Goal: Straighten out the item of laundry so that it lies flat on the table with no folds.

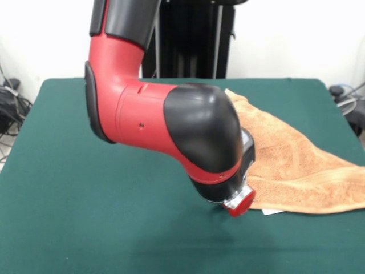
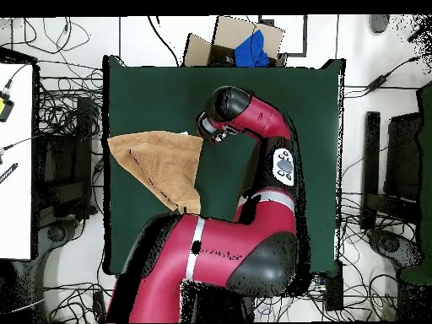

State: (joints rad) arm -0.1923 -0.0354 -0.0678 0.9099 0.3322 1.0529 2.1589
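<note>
The light orange-tan towel [image 1: 296, 165] lies on the right part of the dark green table [image 1: 85, 217]. It is folded and rumpled, and one side reaches the table's right edge. A small white tag [image 1: 272, 212] shows at its near edge. In the overhead view the towel [image 2: 160, 164] forms a rough triangle at the table's [image 2: 253, 93] left edge. My gripper [image 2: 207, 132] is at the towel's corner that points to the table's middle. The bulky red and black wrist [image 1: 211, 148] hides most of it, so its state does not show.
The arm's elbow and forearm [image 2: 211, 253] cover the table's lower part in the overhead view. A cardboard box with a blue item [image 2: 240, 42] stands beyond the table's top edge. Cables lie on the floor around the table. A white desk [image 2: 15, 160] is at the left.
</note>
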